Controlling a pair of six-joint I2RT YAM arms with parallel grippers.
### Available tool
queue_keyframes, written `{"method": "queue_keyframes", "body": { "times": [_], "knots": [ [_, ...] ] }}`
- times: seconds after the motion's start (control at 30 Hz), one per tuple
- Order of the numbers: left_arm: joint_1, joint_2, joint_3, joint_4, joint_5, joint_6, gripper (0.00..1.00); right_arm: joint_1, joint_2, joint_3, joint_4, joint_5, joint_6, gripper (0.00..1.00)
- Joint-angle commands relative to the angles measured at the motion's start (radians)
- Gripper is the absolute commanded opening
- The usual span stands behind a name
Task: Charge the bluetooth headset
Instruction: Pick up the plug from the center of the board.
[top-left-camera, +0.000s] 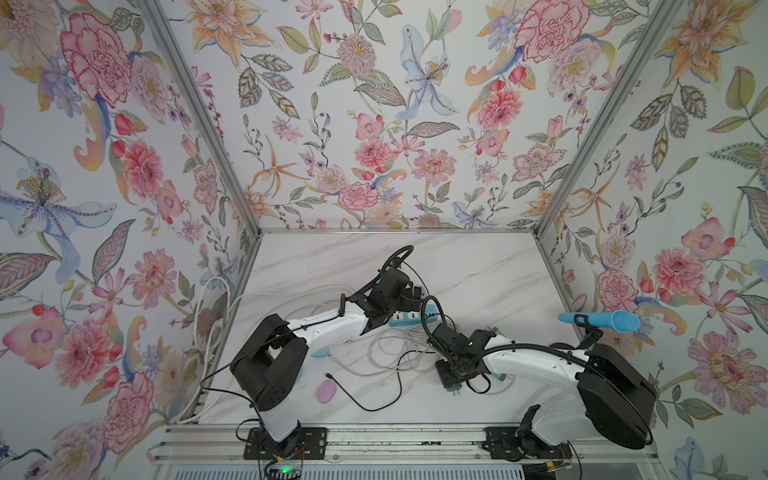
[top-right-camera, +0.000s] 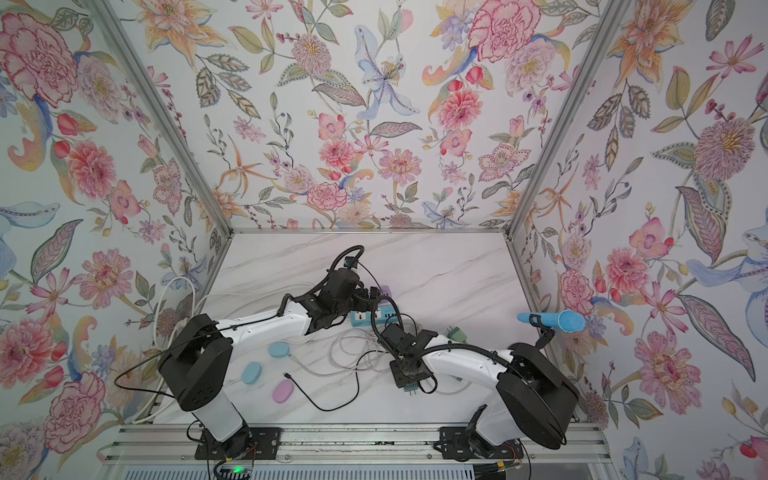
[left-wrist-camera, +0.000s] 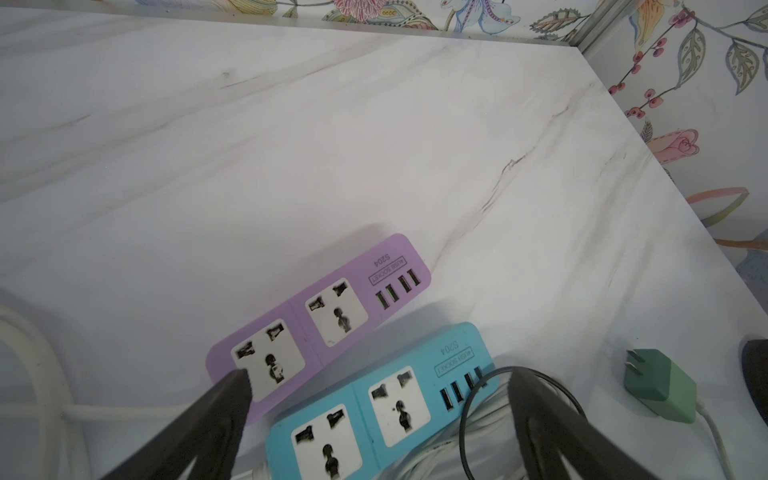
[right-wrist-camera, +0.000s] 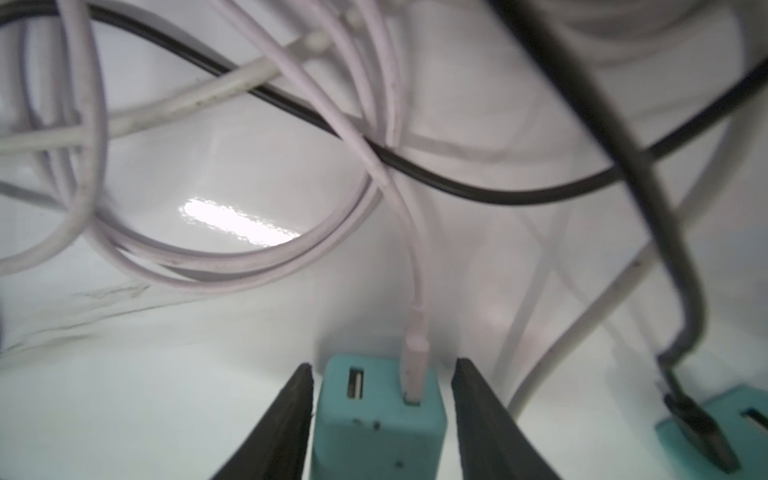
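Trouble ahead: right gripper (right-wrist-camera: 383, 363) straddles the teal adapter (right-wrist-camera: 374, 432), jaws half-spread and just clear of its sides, holding nothing yet. Lift it and the plugged lilac cable (right-wrist-camera: 415, 257) may drag the cable tangle (top-left-camera: 395, 351), twisting the adapter askew. Left gripper (left-wrist-camera: 378, 374) gapes wide, empty, over the blue power strip (left-wrist-camera: 457, 345). Pink oval case (top-left-camera: 327, 392), the headset's I reckon, lies shut on the table (top-left-camera: 457, 266), apart; contents unseen.

Both arms reach forward and inward, left tool (left-wrist-camera: 378, 374) spread wide, right tool (right-wrist-camera: 382, 370) angled down with jaws part-closed
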Motion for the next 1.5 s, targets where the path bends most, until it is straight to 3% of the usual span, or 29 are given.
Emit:
{"method": "queue_keyframes", "body": {
  "times": [0.0,0.1,0.17,0.37,0.53,0.77,0.97,1.23,1.47],
  "knots": [
    [0.007,-0.039,-0.013,-0.009,-0.028,-0.01,1.0,0.0,0.017,0.027,-0.004,-0.014,-0.016,0.47],
    [0.008,-0.049,-0.016,-0.019,-0.038,0.0,1.0,-0.007,0.031,0.041,0.011,-0.048,-0.053,0.25],
    [0.009,-0.051,-0.014,-0.027,-0.04,0.005,1.0,-0.015,0.045,0.054,0.011,-0.052,-0.062,0.0],
    [0.011,-0.103,-0.033,-0.031,-0.052,0.008,1.0,-0.034,0.002,0.145,0.012,0.038,-0.118,0.0],
    [0.009,-0.24,-0.095,0.028,-0.078,0.007,1.0,-0.16,-0.105,0.28,0.075,0.045,-0.128,0.0],
    [0.002,-0.341,-0.105,0.059,-0.006,0.027,1.0,-0.361,-0.144,0.383,0.282,-0.184,0.003,0.0],
    [-0.058,-0.351,-0.094,0.139,0.151,0.06,1.0,-0.469,-0.115,0.424,0.442,-0.43,0.168,0.0],
    [-0.123,-0.254,-0.008,0.16,0.228,0.085,1.0,-0.477,-0.113,0.484,0.463,-0.456,0.178,0.0],
    [-0.123,-0.227,0.044,0.121,0.166,0.104,1.0,-0.459,-0.131,0.472,0.466,-0.479,0.207,0.0]
  ]
}}
